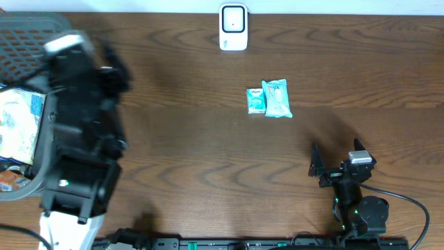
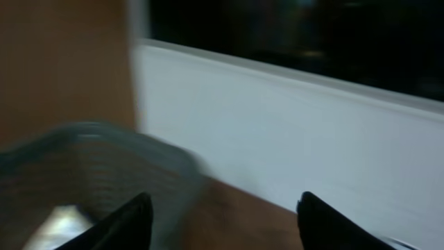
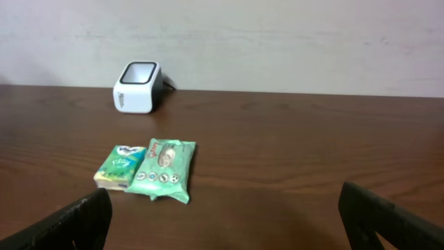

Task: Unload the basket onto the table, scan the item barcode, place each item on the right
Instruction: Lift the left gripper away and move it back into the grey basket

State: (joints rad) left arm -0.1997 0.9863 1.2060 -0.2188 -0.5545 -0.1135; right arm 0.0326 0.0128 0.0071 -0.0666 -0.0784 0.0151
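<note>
Count on the tabletop (image 1: 173, 160): one scanner, two packets, one basket. Two arms.

Scanner (image 1: 233, 28): white, single unit, upright at the far edge on the centre line, with a dark window on its face. No lettering on it can be read.

Packets: two, lying flat near the middle of the tabletop, side by side and touching along their long edges.
- tissue pack (image 3: 120, 167): small, teal and green, on the left as seen from the right wrist. It carries a printed word, too small to read.
- green packet (image 3: 165, 170): larger, pale green, with a white patch at its upper end and a row of small round marks at its lower end. The text is illegible.

Both packets sit well short of the scanner and well apart from either arm.

Basket (image 1: 31, 35): one, grey mesh, at the left edge. It holds a white and blue printed packet and something orange lower down. The rest is hidden, so its contents cannot be counted.

Left arm (image 1: 83, 139): blurred, over the basket's right side. Left fingers (image 2: 125, 226): spread apart, nothing between them, with the mesh rim just beyond and a white wall (image 2: 291, 132) behind.

Right arm (image 1: 357, 201): near edge, right of centre. Right fingers (image 3: 76, 222): spread wide, gripping nothing, pointed toward the packets and the scanner.
</note>
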